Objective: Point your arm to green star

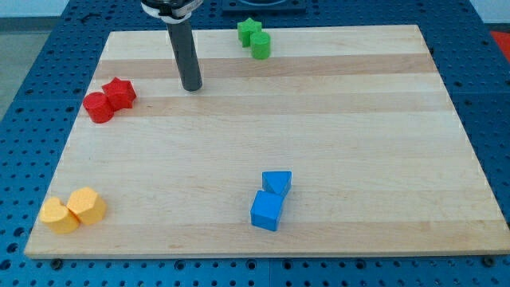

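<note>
The green star (249, 30) lies at the view's top, a little left of centre, near the board's top edge. A green cylinder (260, 45) touches it on its lower right. My tip (191, 86) rests on the board to the left of and below the green star, well apart from it. It touches no block.
A red star (120, 93) and a red cylinder (99, 108) sit together at the left. Two yellow blocks (86, 206) (60, 215) lie at the bottom left. A blue triangle (277, 182) and a blue cube (267, 210) lie at the bottom centre. The wooden board (358, 119) ends on all sides.
</note>
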Robot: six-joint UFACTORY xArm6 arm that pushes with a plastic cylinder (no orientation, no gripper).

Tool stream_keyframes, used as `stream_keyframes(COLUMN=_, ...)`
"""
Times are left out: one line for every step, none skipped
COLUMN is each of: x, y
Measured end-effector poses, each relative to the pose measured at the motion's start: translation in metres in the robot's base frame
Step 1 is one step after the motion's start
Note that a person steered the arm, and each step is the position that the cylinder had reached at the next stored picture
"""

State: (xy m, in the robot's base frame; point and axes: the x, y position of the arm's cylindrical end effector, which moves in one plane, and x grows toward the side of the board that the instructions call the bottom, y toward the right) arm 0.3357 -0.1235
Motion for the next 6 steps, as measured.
stream_keyframes(x=-0.043, y=0.000)
stream_keyframes(x=-0.073, y=0.000)
stream_keyframes(x=-0.106, y=0.013)
stream_keyframes(x=-0.137, y=0.037)
stream_keyframes(x=-0.144, y=0.051)
stream_keyframes(x=-0.144, y=0.070)
